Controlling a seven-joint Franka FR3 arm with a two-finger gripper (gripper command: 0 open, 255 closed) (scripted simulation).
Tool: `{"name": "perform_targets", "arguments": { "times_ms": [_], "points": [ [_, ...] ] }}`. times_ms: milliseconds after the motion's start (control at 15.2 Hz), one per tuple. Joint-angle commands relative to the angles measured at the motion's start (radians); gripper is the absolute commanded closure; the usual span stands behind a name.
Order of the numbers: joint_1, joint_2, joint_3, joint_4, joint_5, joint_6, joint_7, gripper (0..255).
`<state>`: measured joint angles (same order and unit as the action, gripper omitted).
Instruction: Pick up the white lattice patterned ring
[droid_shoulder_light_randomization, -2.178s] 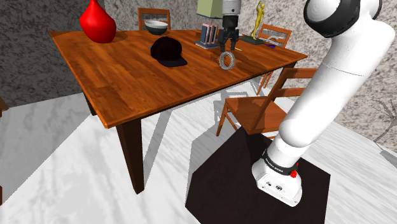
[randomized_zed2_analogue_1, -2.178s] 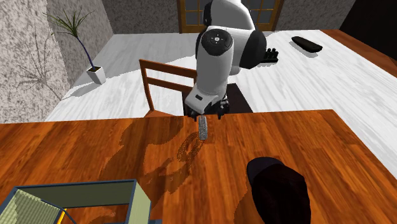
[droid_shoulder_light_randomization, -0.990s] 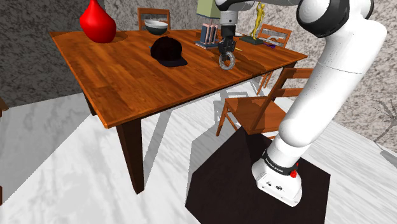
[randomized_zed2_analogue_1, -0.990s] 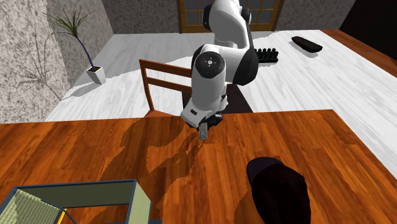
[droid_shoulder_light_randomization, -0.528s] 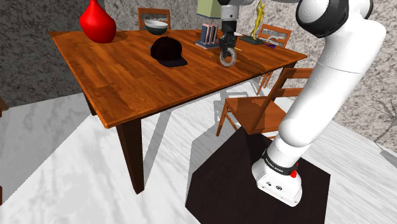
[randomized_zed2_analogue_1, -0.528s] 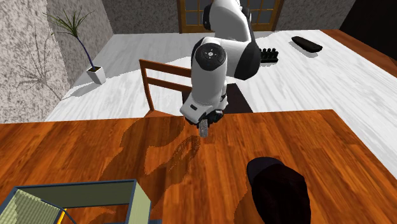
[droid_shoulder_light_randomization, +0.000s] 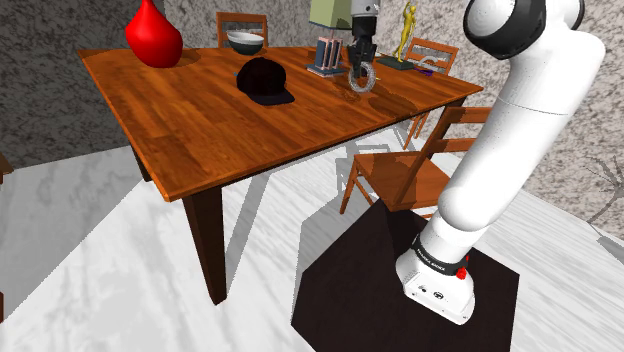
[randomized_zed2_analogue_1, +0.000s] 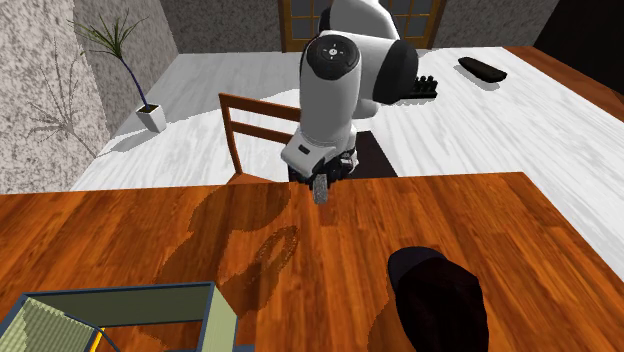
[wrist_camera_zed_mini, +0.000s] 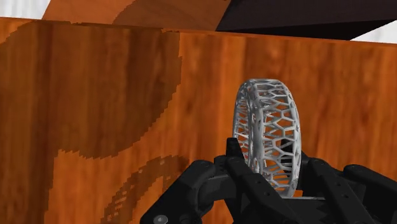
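**A:** Have you got it?

**B:** Yes. My hand (wrist_camera_zed_mini: 270, 170) is closed on the white lattice ring (wrist_camera_zed_mini: 270, 130). The fingers (wrist_camera_zed_mini: 234, 156) clasp its upper rim, and it stands on edge between them. In the shoulder view the ring hangs over the table (droid_shoulder_light_randomization: 200, 125), to that view's right of the black cap (droid_shoulder_light_randomization: 265, 80).

**A:** How will you handle the lift?

**B:** Straight up and slowly, with no wrist roll. I'm gripping high on a thin, open lattice, so I reckon a jerk could make it pivot or slip. I'd hold the squeeze steady and not tighten it.

**A:** Anything you can't make out?

**B:** The contact itself. In the wrist view the rim covers the finger pads, so I can't tell how deep the ring sits. I can't see the gap beneath it directly either. In the second exterior view its shadow (randomized_zed2_analogue_1: 277, 245) lies apart from it on the table, so I judge it's clear.
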<state>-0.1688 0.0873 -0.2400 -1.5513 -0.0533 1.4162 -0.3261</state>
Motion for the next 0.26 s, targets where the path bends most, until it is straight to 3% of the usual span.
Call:
{"name": "perform_targets", "arguments": {
  "times_ms": [0, 198],
  "points": [
    [-0.001, 0.01, -0.001, 0.039, 0.002, -0.029, -0.003, 255],
    [-0.002, 0.014, -0.001, 0.059, 0.002, -0.046, -0.005, 255]
  ]
}}
